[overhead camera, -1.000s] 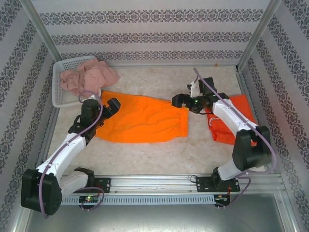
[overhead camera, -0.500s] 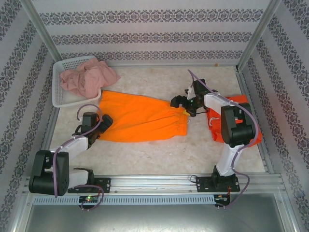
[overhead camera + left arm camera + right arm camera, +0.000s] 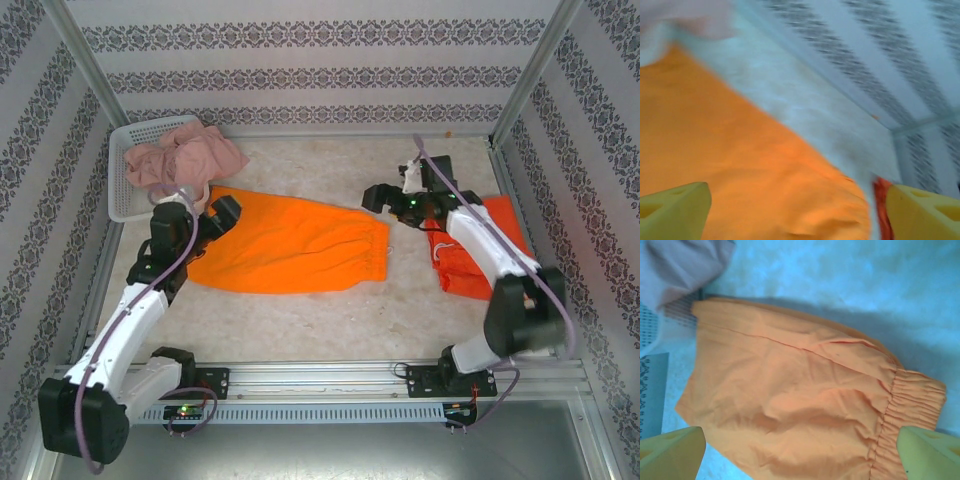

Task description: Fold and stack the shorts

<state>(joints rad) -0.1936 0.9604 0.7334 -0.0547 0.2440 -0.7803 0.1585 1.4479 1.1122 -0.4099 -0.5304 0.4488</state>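
Yellow-orange shorts (image 3: 290,245) lie spread flat mid-table, gathered waistband (image 3: 905,415) to the right. My left gripper (image 3: 215,218) hovers over their far-left corner, jaws wide open, with orange cloth (image 3: 740,175) beneath the fingers (image 3: 675,210). My right gripper (image 3: 385,198) hangs open just beyond the waistband's far end, looking down on the shorts (image 3: 790,390); nothing sits between its fingers (image 3: 927,452). Red-orange shorts (image 3: 480,250) lie folded at the right under the right arm. Pink shorts (image 3: 185,160) are heaped in the basket.
A white mesh basket (image 3: 125,205) stands at the far left corner against the patterned wall. Metal frame posts and walls close in the table on three sides. Bare tabletop (image 3: 330,320) runs along the near side.
My left gripper has risen a little over the shorts' far-left corner. My right gripper has drawn back from the waistband toward the far side.
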